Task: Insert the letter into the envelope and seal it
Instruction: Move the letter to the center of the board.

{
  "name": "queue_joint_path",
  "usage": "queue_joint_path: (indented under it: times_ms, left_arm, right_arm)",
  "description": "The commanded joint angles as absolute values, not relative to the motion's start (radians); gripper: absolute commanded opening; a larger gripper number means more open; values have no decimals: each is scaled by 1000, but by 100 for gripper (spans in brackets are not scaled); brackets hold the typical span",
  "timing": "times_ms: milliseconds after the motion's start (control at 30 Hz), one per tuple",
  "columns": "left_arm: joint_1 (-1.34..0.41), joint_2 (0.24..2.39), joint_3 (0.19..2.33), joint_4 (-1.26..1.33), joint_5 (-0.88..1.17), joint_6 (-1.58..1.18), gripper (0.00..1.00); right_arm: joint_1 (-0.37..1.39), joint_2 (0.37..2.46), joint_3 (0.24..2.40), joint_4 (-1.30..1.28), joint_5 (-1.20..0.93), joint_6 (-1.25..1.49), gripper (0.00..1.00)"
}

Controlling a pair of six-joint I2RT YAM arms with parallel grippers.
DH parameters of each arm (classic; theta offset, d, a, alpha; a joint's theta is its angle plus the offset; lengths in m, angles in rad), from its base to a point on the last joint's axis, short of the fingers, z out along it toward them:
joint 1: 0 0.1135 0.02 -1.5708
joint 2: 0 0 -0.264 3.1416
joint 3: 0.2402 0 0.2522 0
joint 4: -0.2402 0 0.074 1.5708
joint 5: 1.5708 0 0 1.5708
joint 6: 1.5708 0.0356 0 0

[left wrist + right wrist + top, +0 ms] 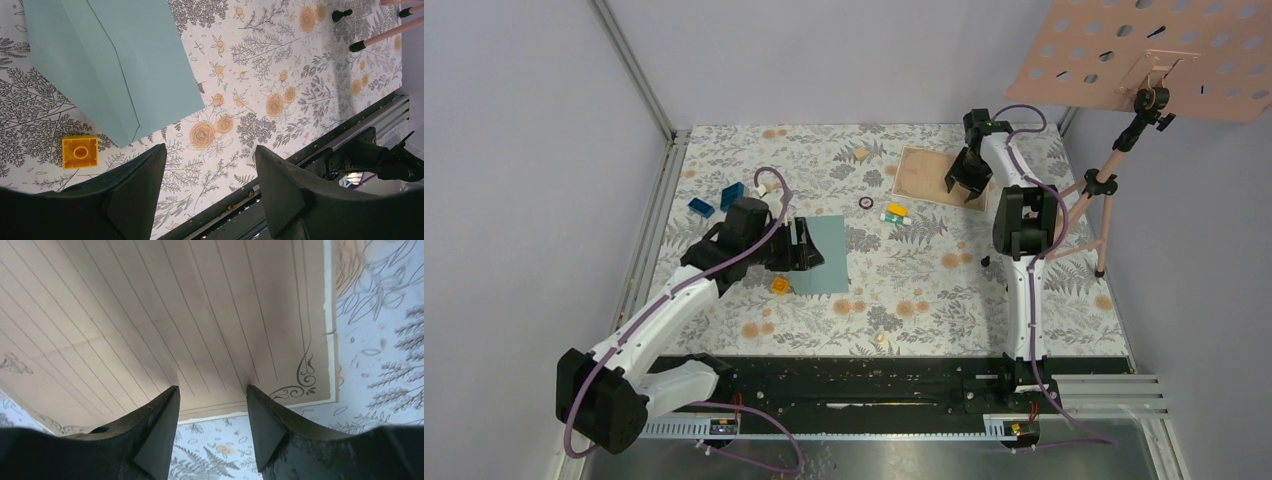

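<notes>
- The task looks barely begun. The letter [919, 175] lies flat near the far edge of the tabletop [944, 300], toward the right corner. It is well apart from the envelope [829, 260], which lies left of the middle.
- Putting the letter in and sealing the envelope both remain to be done.
- The right hand [212, 395] is partly open. Its fingertips are planted on the letter's near edge with nothing pinched between them (the paper seems to dimple slightly under each tip).
- The left hand [210, 172] hangs partly open and empty just beside the envelope's corner, with a yellow block [80, 151] close by.
- The letter is thin tan paper, ruled and creased, with a cream border and a scrolled corner ornament.
- The envelope is flat matte teal paper with one diagonal fold line showing. I cannot tell whether its flap is open.
</notes>
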State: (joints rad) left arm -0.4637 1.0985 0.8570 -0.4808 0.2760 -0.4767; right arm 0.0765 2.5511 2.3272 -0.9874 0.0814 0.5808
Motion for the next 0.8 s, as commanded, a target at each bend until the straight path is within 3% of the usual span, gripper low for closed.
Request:
queue_joint_path:
  times_ms: [0,467,700,767]
  left_arm:
    - [-464,1046,844,-492,244,-485,67]
    - [-465,913,778,-507,239,-512,67]
    - [-465,916,776,-510,229,-509,67]
    - [-465,927,786,-511,229,-511,66]
  right_arm:
    - [86,2463,2215,-1003,6,556,60]
    - [110,2040,1661,-754,-62,600,61]
    - [110,2124,1789,-719,28,562,62]
    - [110,2194,1866,-733,40,589,68]
